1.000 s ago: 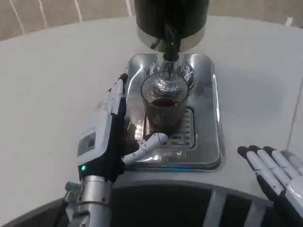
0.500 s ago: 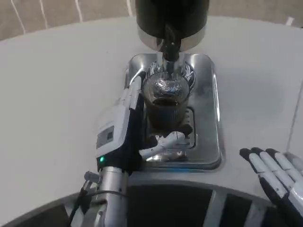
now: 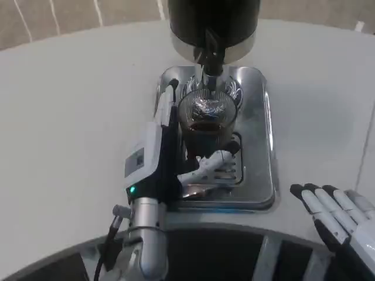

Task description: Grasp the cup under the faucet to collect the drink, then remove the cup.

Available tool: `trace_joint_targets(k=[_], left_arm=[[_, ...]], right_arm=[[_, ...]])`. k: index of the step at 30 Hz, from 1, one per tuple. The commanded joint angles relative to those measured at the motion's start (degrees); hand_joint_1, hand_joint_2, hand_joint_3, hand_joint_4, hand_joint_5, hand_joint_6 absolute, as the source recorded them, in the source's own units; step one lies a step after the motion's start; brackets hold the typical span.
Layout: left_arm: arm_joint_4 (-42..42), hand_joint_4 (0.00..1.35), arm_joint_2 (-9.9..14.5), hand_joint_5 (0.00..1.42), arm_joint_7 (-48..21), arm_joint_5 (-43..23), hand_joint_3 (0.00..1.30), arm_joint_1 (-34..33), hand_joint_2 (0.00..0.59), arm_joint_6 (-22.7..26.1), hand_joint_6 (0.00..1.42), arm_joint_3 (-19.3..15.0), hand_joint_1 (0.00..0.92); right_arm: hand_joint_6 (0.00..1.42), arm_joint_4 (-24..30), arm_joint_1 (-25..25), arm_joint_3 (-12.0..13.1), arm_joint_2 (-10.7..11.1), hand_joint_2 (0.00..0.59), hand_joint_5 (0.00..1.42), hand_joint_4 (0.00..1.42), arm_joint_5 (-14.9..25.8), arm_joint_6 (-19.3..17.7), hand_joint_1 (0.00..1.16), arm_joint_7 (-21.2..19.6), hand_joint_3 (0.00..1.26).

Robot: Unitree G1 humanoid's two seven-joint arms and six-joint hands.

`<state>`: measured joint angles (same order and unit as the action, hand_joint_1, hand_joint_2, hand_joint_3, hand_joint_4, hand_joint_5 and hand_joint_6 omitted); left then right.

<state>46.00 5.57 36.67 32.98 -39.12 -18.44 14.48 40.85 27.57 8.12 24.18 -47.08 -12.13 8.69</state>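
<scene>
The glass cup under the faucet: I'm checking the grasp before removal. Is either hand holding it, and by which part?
The left hand is open beside the glass cup, not yet holding it. The right hand holds nothing.

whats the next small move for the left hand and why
Probably close the left hand fully around the glass cup: it sits against the cup's side under the faucet, dark drink already inside, thumb curled in front, but the hand isn't gripping it yet.

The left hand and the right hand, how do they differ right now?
The left hand is over the metal drip tray, open beside the glass cup under the faucet; the right hand hovers above the white table, holding nothing. The left hand's fingers are nearly straight beside the cup; the right hand's are straight and apart. Both have white and black fingers.
</scene>
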Motion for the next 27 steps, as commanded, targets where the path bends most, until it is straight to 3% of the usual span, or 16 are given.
trace_joint_targets(k=[1, 3, 8, 10, 14, 17, 22, 27], left_arm=[[1.8, 0.0, -0.3, 0.2, -0.1, 0.1, 0.0, -0.7, 0.064, 0.7, 0.28, 0.7, 0.463], [2.1, 0.0, -0.4, 0.23, 0.0, 0.1, 0.0, -1.0, 0.065, 1.1, 0.33, 0.7, 0.476], [2.8, 0.04, -0.4, 0.39, -0.3, 0.5, 0.03, -1.8, 0.071, 2.2, 0.62, 1.4, 0.514], [3.3, 0.21, -0.4, 0.56, -0.7, 0.6, 0.16, -2.1, 0.079, 2.5, 0.86, 1.8, 0.56], [4.6, 0.47, -0.9, 0.79, -1.4, 1.7, 0.37, -3.1, 0.086, 4.5, 1.13, 3.7, 0.598], [6.7, 0.74, -3.1, 1.02, 2.1, 2.2, 0.64, -3.8, 0.069, 6.8, 1.39, 4.1, 0.639], [10.1, 1.12, -6.1, 1.33, 9.9, 0.6, 1.02, -4.7, 0.049, 4.0, 1.42, 3.2, 0.66], [10.4, 1.24, -7.3, 1.41, 14.9, 0.2, 1.15, -5.0, 0.021, 0.2, 1.42, 2.6, 0.695]], right_arm=[[0.0, 0.9, -0.4, -0.3, -0.7, 0.265, 0.0, 0.0, 0.2, 1.0, 0.86, 1.4, 0.0], [0.0, 0.9, -0.7, -0.5, -0.9, 0.264, 0.0, 0.0, 0.4, 1.3, 0.86, 1.8, 0.0], [0.0, 0.5, -1.2, -0.5, -1.1, 0.262, 0.0, 0.0, 0.8, 1.6, 0.86, 2.5, 0.0], [0.0, 0.3, -1.6, -0.2, -1.1, 0.263, 0.0, 0.0, 1.2, 1.8, 0.86, 2.7, 0.0], [0.0, 0.7, -2.1, 0.7, -1.2, 0.261, 0.0, 0.0, 2.2, 2.5, 0.86, 3.1, 0.0], [0.0, 1.5, -1.8, 0.7, -1.6, 0.26, 0.0, 0.0, 2.0, 2.9, 0.86, 3.1, 0.0], [0.0, 2.5, -0.2, 0.7, -2.5, 0.258, 0.0, 0.0, 0.8, 3.3, 0.86, 3.0, 0.0], [0.0, 3.4, 0.5, 0.4, -3.1, 0.258, 0.0, 0.0, 0.1, 4.2, 0.86, 3.8, 0.0]])
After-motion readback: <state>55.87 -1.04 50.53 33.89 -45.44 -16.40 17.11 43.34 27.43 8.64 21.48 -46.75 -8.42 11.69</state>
